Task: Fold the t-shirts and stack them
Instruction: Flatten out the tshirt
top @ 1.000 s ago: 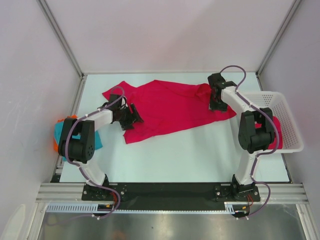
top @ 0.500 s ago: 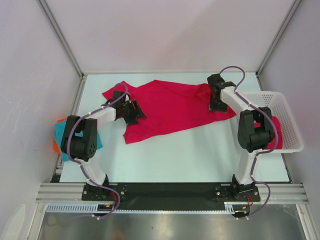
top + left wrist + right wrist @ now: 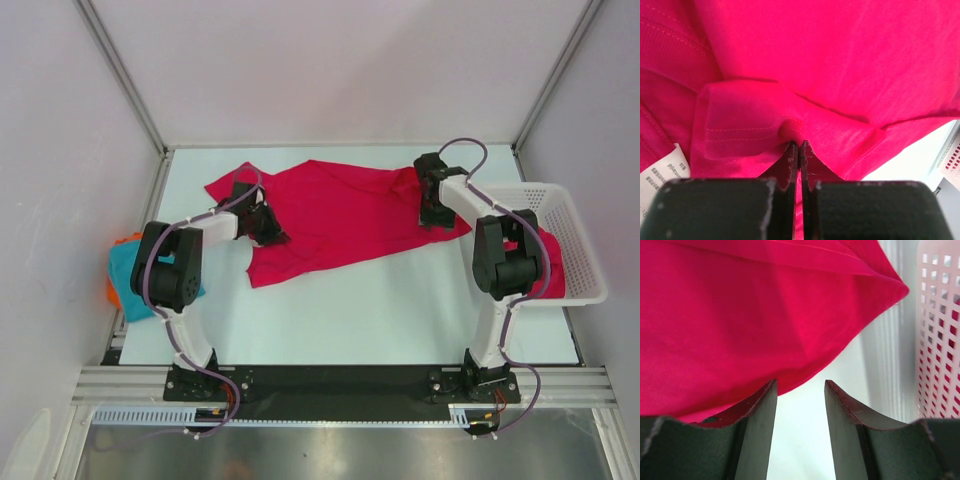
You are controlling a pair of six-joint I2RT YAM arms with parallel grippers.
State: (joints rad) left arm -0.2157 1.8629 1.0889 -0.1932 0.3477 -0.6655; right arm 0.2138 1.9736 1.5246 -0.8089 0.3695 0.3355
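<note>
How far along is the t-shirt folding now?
Done: a teal t-shirt lies stacked on an orange one at the left edge of the table. In hand: left tool shut on the spread crimson t-shirt, right tool open at its edge. Left: folding it, then the red t-shirt in the basket.

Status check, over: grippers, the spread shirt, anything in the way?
Left gripper shut, pinching a fold of the spread crimson t-shirt. Right gripper open at its right edge, gripping nothing. Teal t-shirt lies apart, far left.
</note>
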